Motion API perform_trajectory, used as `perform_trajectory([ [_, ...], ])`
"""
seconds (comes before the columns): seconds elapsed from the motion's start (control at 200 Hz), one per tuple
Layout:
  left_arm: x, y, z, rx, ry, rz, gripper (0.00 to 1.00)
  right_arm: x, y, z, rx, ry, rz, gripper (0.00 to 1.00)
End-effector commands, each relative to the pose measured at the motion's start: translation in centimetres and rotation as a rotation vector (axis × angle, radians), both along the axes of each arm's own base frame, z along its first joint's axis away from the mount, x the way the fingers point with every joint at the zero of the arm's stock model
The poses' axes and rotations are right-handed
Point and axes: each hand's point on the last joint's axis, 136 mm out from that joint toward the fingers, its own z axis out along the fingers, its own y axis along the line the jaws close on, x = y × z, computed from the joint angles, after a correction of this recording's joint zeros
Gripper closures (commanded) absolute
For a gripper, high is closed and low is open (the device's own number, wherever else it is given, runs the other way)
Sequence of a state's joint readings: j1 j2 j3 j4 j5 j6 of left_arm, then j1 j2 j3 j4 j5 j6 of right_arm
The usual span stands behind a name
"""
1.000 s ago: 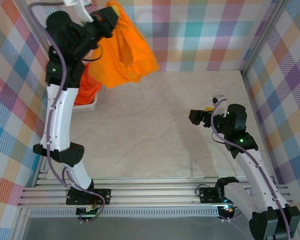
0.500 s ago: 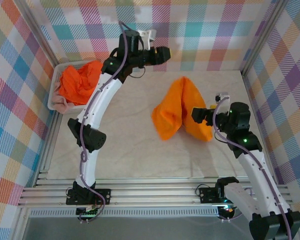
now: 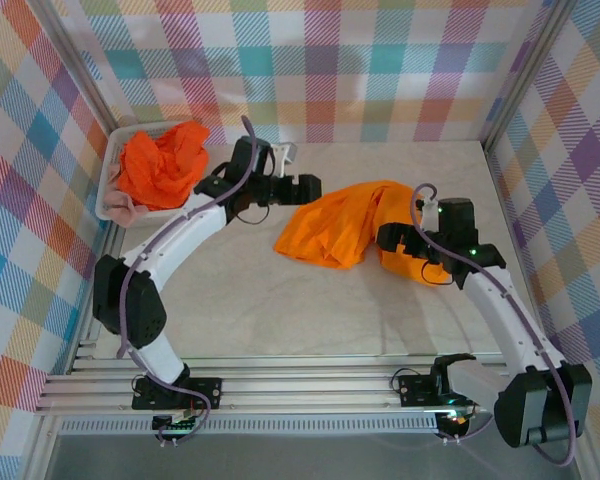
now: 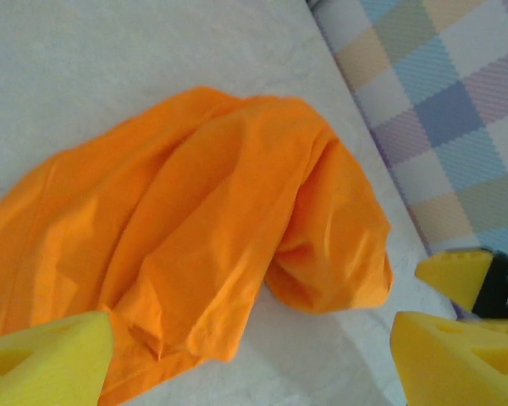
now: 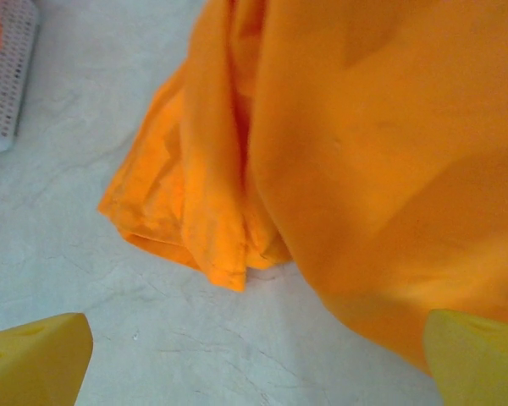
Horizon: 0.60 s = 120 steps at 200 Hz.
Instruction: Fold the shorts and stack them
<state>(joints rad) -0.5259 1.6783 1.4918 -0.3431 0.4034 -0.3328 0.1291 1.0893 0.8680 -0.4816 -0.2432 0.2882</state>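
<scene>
Spreading-out step, by the look of it: crumpled bright orange cloth shorts (image 3: 330, 232) dropped mid-way across the pale marbled tabletop (image 3: 280, 310), left gripper (image 3: 308, 187) just beside one end, right gripper (image 3: 388, 238) over the other, both spread wide and holding nothing. Next, most likely: pinching an edge at each end and pulling flat before any fold. Far left, orange and pink cloth (image 3: 160, 165) heaped in the white plastic mesh basket (image 3: 104, 200) — pastel plaid walls (image 3: 380, 60) all round.
</scene>
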Motion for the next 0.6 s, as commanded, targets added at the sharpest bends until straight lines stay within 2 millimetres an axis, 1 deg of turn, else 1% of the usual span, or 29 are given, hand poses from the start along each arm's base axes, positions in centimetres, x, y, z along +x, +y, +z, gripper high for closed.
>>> perform_trajectory([
  [0.0, -1.1, -3.1, -1.4, -0.005, -0.042, -0.034, 0.15, 0.2, -1.6, -0.1, 0.064, 0.076, -0.096, 0.01],
  [0.07, -1.8, -4.8, -4.0, 0.054, -0.010, -0.073, 0.16, 0.3, -3.0, -0.6, 0.080, 0.101, -0.162, 0.01],
  [0.13, -2.0, -6.1, -6.4, 0.103, 0.010, -0.096, 0.17, 0.2, -4.5, -1.1, 0.086, 0.126, -0.224, 0.00],
  [0.2, -1.7, -7.1, -8.4, 0.151, 0.015, -0.100, 0.17, 0.0, -6.5, -1.7, 0.115, 0.154, -0.315, 0.01],
  [0.215, -2.0, -7.1, -9.0, 0.176, 0.035, -0.103, 0.17, 0.0, -6.8, -1.8, 0.125, 0.159, -0.332, 0.01],
  [0.245, -1.9, -7.4, -10.0, 0.209, 0.041, -0.103, 0.18, -0.1, -7.8, -2.1, 0.146, 0.172, -0.377, 0.01],
  [0.325, -1.6, -8.3, -11.5, 0.286, 0.028, -0.110, 0.19, -0.6, -10.0, -3.1, 0.203, 0.204, -0.493, 0.01],
  [0.35, -1.6, -8.7, -12.1, 0.309, 0.026, -0.114, 0.19, -0.7, -10.5, -3.3, 0.223, 0.212, -0.526, 0.00],
  [0.38, -1.5, -9.1, -12.3, 0.325, 0.016, -0.119, 0.19, -0.8, -11.2, -3.8, 0.250, 0.223, -0.564, 0.01],
  [0.425, -1.6, -9.7, -13.2, 0.359, 0.018, -0.130, 0.20, -1.0, -12.0, -4.3, 0.284, 0.235, -0.615, 0.01],
  [0.515, -1.4, -10.2, -14.9, 0.420, 0.022, -0.128, 0.22, -1.2, -13.2, -5.7, 0.346, 0.258, -0.696, 0.01],
  [0.595, -1.2, -10.7, -16.2, 0.439, 0.029, -0.133, 0.25, -1.0, -13.3, -6.8, 0.395, 0.285, -0.715, 0.00],
])
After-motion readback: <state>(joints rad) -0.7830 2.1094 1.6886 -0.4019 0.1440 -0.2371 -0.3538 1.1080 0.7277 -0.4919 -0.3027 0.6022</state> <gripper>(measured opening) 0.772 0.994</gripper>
